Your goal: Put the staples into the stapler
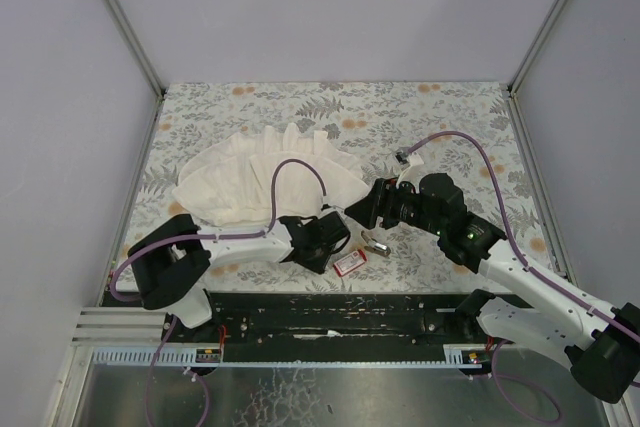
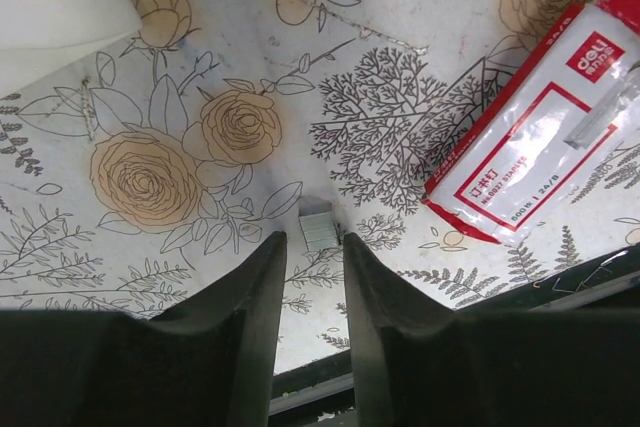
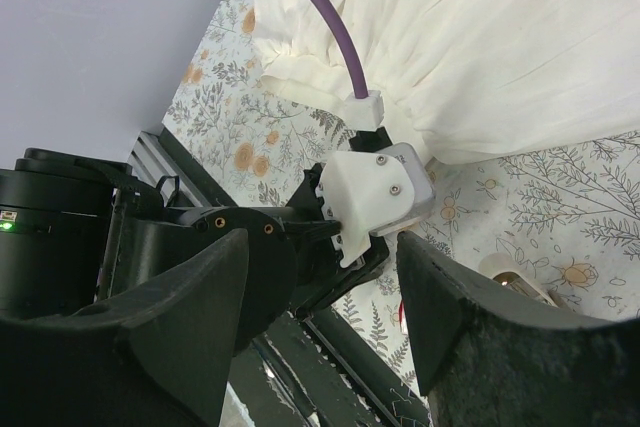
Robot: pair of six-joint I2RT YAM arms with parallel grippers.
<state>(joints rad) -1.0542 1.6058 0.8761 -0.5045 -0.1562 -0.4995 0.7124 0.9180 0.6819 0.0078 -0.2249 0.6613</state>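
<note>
The left end effector, narrowly parted and empty, straddles the staples just left of the red box; the stapler lies just beside it. Best to pinch the staples' long sides squarely.

Soft, even overhead light is cast, with faint shadows. Glare is seen on the red box right of the left end effector, which is rendered dark and slightly blurred.
</note>
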